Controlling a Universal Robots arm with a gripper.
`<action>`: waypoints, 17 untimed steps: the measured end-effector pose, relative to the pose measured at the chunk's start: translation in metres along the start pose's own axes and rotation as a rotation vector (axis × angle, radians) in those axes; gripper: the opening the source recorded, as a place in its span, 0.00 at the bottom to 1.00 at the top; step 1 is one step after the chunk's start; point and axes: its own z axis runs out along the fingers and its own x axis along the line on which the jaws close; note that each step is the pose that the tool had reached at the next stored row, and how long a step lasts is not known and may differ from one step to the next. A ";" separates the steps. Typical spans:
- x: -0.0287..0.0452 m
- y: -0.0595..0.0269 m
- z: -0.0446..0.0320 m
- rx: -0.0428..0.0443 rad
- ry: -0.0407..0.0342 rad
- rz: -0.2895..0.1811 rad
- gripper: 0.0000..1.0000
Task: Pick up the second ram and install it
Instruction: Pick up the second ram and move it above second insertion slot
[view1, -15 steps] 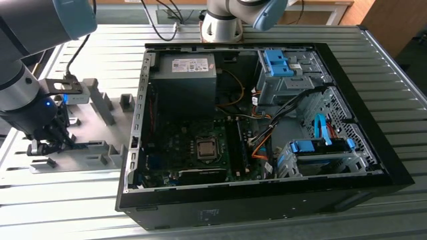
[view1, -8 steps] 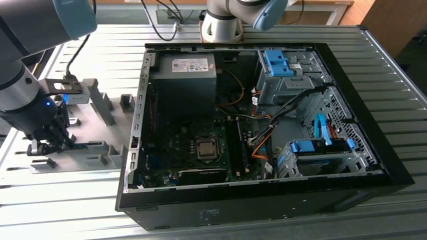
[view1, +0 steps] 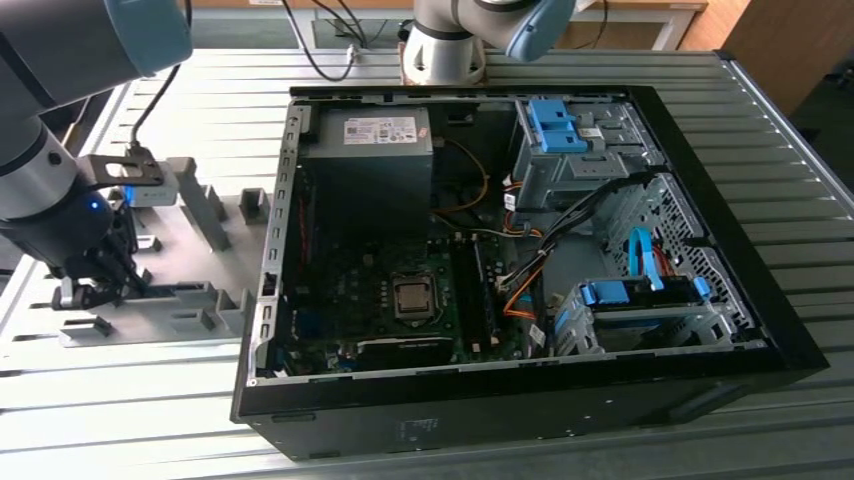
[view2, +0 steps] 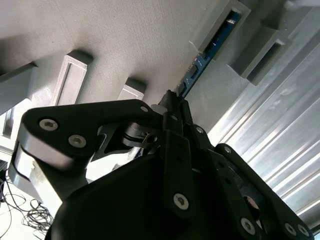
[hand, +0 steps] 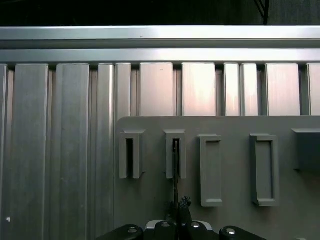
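The second ram is a thin blue board standing on edge in a slot of the grey holder plate. In the first wrist view the ram appears edge-on as a dark line inside one slot. My gripper has its fingers pinched together on the board's near end, with the board still seated in the slot. In the first wrist view my gripper sits right at the board's edge. In the exterior view my gripper is low over the holder, at the exterior view's left.
An open black computer case lies on the ribbed metal table, at the exterior view's right of the holder. Its motherboard memory slots run beside the processor socket. Several other empty slots stand on the holder.
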 end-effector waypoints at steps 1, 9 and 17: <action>0.0000 0.0000 -0.0017 0.0000 0.0000 0.000 0.14; -0.0001 0.0001 -0.0056 0.0000 0.0000 0.000 0.14; -0.0001 0.0002 -0.0073 -0.0001 0.0001 0.000 0.14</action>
